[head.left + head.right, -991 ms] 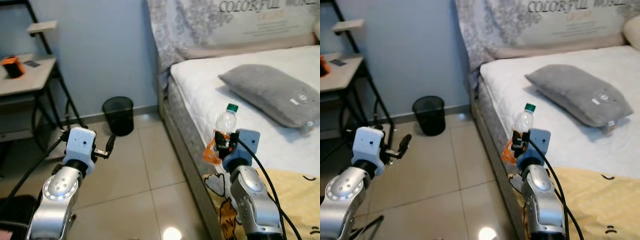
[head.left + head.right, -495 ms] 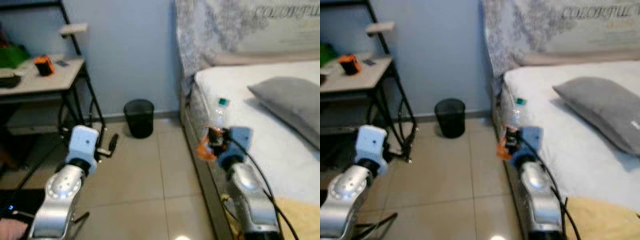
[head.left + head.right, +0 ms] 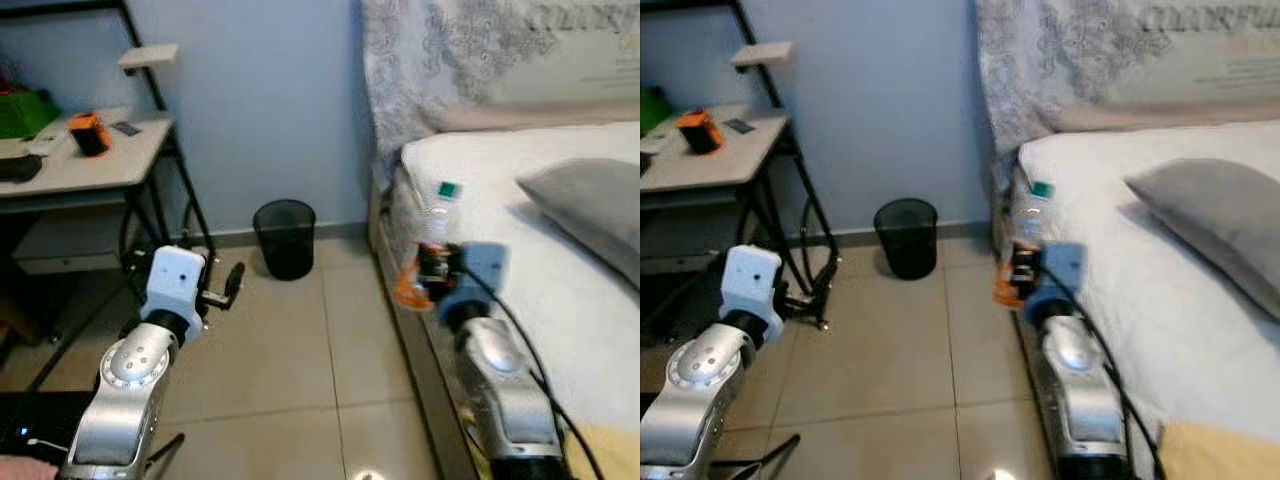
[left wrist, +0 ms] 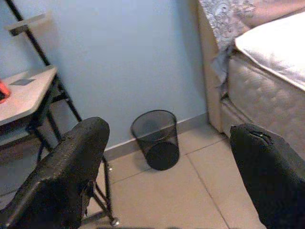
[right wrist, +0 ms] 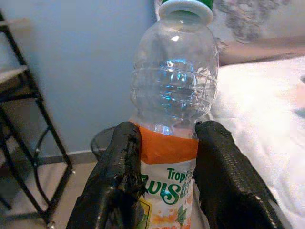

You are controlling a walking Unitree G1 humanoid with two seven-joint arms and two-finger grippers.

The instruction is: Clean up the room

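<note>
My right gripper (image 3: 430, 272) is shut on an empty clear plastic bottle (image 3: 433, 232) with a green cap and an orange label, held upright beside the bed's edge. In the right wrist view both black fingers (image 5: 121, 171) clamp the bottle (image 5: 174, 95) at its label. A black mesh waste bin (image 3: 284, 238) stands on the floor against the blue wall, ahead of me and between my arms. My left gripper (image 3: 225, 288) is raised over the tiled floor, open and holding nothing; the left wrist view looks between its fingers (image 4: 71, 171) at the bin (image 4: 156, 138).
A bed (image 3: 560, 220) with a white sheet and a grey pillow (image 3: 590, 205) fills the right side. A black-framed desk (image 3: 90, 165) with an orange object (image 3: 88, 132) stands at left. Beige floor tiles (image 3: 300, 350) lie open between desk and bed.
The camera has turned left, so bin and desk have shifted right in the picture and the pillow toward the right edge. The right gripper still holds the bottle; the left stays open.
</note>
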